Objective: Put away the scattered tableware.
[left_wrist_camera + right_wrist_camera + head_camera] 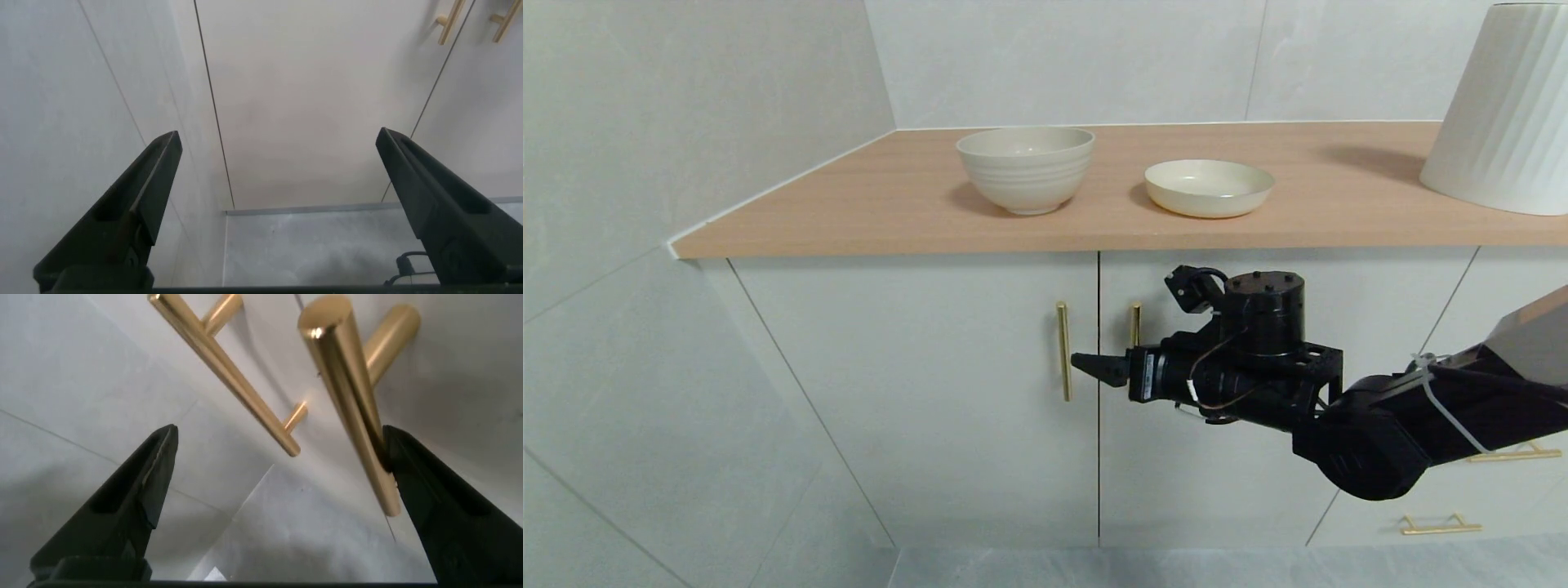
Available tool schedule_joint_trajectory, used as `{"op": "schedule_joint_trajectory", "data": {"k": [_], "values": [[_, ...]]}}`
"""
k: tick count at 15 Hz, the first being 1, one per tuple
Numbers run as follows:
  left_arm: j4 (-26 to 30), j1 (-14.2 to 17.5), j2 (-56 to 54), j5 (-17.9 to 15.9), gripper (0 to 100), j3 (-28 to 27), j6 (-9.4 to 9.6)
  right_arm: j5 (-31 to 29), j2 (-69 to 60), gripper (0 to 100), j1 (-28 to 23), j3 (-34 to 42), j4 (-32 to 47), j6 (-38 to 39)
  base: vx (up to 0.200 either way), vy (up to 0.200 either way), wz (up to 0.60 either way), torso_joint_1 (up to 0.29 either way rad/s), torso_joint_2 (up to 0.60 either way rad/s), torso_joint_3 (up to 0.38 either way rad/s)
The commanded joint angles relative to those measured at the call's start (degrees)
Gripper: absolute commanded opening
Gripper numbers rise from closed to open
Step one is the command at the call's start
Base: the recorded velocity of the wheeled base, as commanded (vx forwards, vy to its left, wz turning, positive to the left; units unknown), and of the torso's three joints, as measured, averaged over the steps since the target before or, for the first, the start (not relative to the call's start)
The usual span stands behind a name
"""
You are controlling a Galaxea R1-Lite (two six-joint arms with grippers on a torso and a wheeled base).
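Cream-coloured tableware sits on a wooden countertop [849, 216]: a deep ribbed bowl [1025, 169] toward the left and a shallow dish [1209, 188] to its right. They are near each other but not touching, both upright and set back from the front edge. At the counter's far right stands a tall white ribbed lampshade [1507, 114], well apart from the dish. Below the counter, two pale cabinet doors [915, 392] meet at a central seam, each with a vertical gold bar beside that seam: the left door's handle [1063, 351] and the right door's handle [1134, 323]. The right gripper [1094, 366] is held level in front of the doors at handle height, its tip between the two bars. Seen from its own wrist, the right gripper [279, 434] has its fingers spread apart and clamped on nothing, with both gold bars showing in the gap. The nearer bar [347, 400] runs just beside one finger; whether they touch cannot be told. The left gripper [278, 140] also has its fingers wide apart, holding nothing, and faces a cabinet door low down near the grey floor [327, 245]. Farther right, lower drawers carry horizontal gold pulls [1441, 524].
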Motion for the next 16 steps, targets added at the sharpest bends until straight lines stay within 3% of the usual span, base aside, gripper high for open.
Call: {"op": "schedule_joint_trajectory", "data": {"k": [1, 3, 7, 16], "values": [[-0.01, 0.00, 0.00, -0.01, 100, 0.00, 0.00, 0.24, -1.02, 100, 0.22, 0.56, 0.04, 0.09, 0.000, 0.000, 0.00, 0.000, 0.00, 0.000], [-0.01, 0.09, 0.00, -0.01, 100, 0.00, 0.00, 0.85, -2.87, 100, 1.09, 2.49, 0.04, 0.09, 0.000, 0.000, 0.00, 0.000, 0.00, 0.000], [-0.01, 0.00, 0.00, -0.01, 100, 0.00, 0.00, 7.53, -6.12, 100, 2.32, 6.97, 0.04, -0.17, 0.000, 0.000, 0.00, 0.000, 0.00, 0.000], [-0.01, 0.00, 0.00, -0.01, 100, 0.00, 0.00, 12.19, -17.37, 100, 6.28, 19.01, 0.04, 0.09, 0.000, 0.000, 0.00, 0.000, 0.00, 0.000]]}}
